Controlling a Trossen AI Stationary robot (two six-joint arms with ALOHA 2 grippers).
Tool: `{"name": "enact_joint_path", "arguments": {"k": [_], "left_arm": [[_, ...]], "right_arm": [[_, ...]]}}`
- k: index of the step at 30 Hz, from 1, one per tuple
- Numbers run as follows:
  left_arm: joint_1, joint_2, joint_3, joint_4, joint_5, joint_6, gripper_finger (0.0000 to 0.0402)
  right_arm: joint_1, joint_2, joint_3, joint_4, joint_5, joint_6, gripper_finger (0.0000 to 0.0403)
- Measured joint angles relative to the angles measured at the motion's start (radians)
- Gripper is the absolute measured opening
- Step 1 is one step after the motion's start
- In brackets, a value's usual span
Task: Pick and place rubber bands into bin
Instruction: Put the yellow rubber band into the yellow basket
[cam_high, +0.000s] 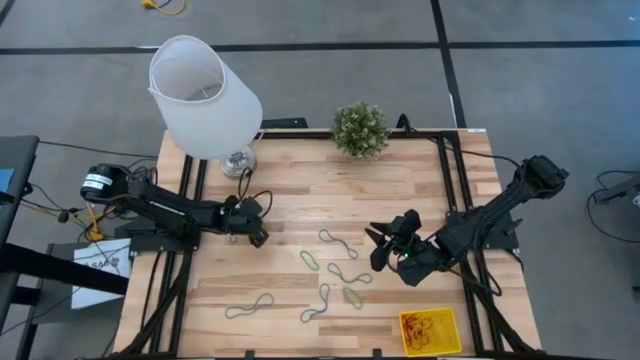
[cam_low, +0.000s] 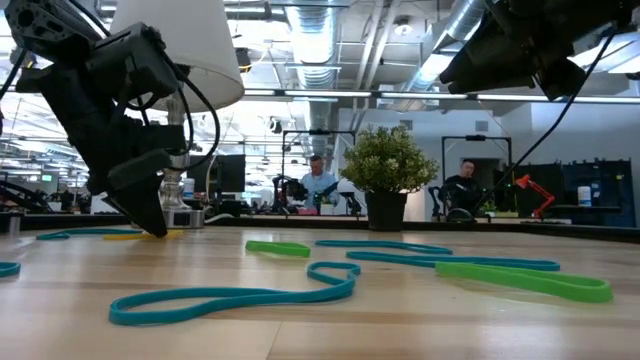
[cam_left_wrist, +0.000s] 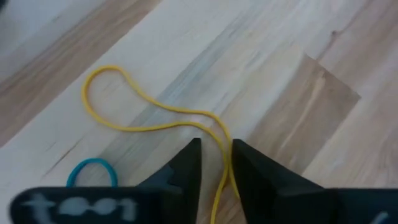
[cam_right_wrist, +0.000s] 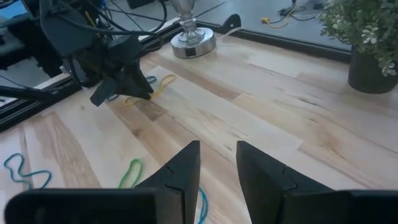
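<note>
On my table (cam_high: 300, 205), the yellow bin (cam_high: 430, 331) sits at the front right corner with bands inside, and more rubber bands (cam_high: 335, 270) lie loose mid-table. My left gripper (cam_left_wrist: 216, 163) is down on the wood, its narrowly parted fingers straddling a yellow band (cam_left_wrist: 149, 118). My right gripper (cam_right_wrist: 217, 163) hovers part-open, holding nothing.

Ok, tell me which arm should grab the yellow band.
Left. Its claw is down at the table with the yellow band running between its fingers. The right claw hangs over the middle bands, away from it.
</note>
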Motion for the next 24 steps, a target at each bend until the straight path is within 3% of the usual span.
{"name": "enact_joint_path", "arguments": {"k": [5,10,14,18,21,24], "left_arm": [[-0.005,0.002,0.012,0.029,0.017,0.091,0.0014],[-0.006,-0.017,0.065,-0.006,0.05,0.148,0.0002],[-0.011,-0.073,0.13,0.031,0.133,0.233,0.0001],[-0.036,-0.122,0.188,0.043,0.162,0.292,0.0],[-0.057,-0.148,0.232,0.048,0.17,0.324,0.0],[-0.081,-0.155,0.263,0.046,0.2,0.351,0.0]], "right_arm": [[0.0,0.0,0.0,0.019,-0.009,0.0,0.0098],[-0.004,0.072,0.0,0.144,-0.024,-0.056,0.0098],[-0.038,0.218,0.0,0.429,-0.022,-0.321,0.0098],[-0.096,0.412,0.015,0.865,-0.04,-0.67,0.0098],[-0.145,0.535,0.065,1.116,-0.107,-0.872,0.0098],[-0.196,0.626,0.148,1.236,-0.223,-0.979,0.0098]]}}
